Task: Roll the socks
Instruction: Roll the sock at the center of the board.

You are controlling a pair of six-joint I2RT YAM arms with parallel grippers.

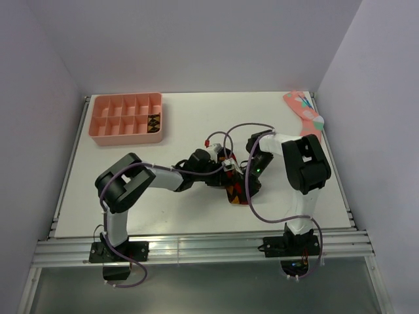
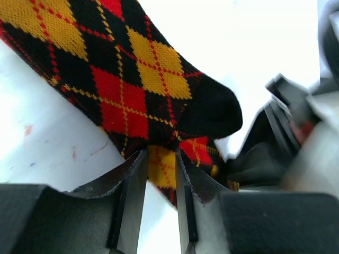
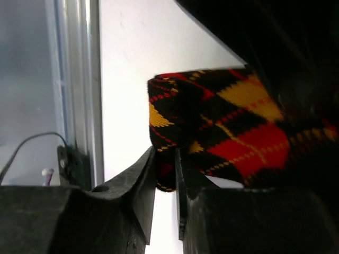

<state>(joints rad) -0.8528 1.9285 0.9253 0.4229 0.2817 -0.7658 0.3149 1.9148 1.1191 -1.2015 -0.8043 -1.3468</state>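
Observation:
A dark argyle sock with red and orange diamonds [image 1: 236, 190] lies mid-table, partly folded, between both arms. In the left wrist view the sock [image 2: 127, 79] stretches across the top, its black toe [image 2: 212, 108] to the right. My left gripper [image 2: 161, 159] is part open around a fold of it. My right gripper [image 3: 165, 159] is shut on the sock's folded edge [image 3: 212, 127], close to the left gripper [image 1: 229, 171]. In the top view my right gripper [image 1: 252, 175] sits at the sock. A second argyle sock shows rolled in the pink tray [image 1: 154, 122].
A pink compartment tray [image 1: 126, 119] stands at the back left. A pink sock with teal and white marks [image 1: 305, 112] lies at the back right corner. The table's front rail [image 1: 196, 247] runs below the arms.

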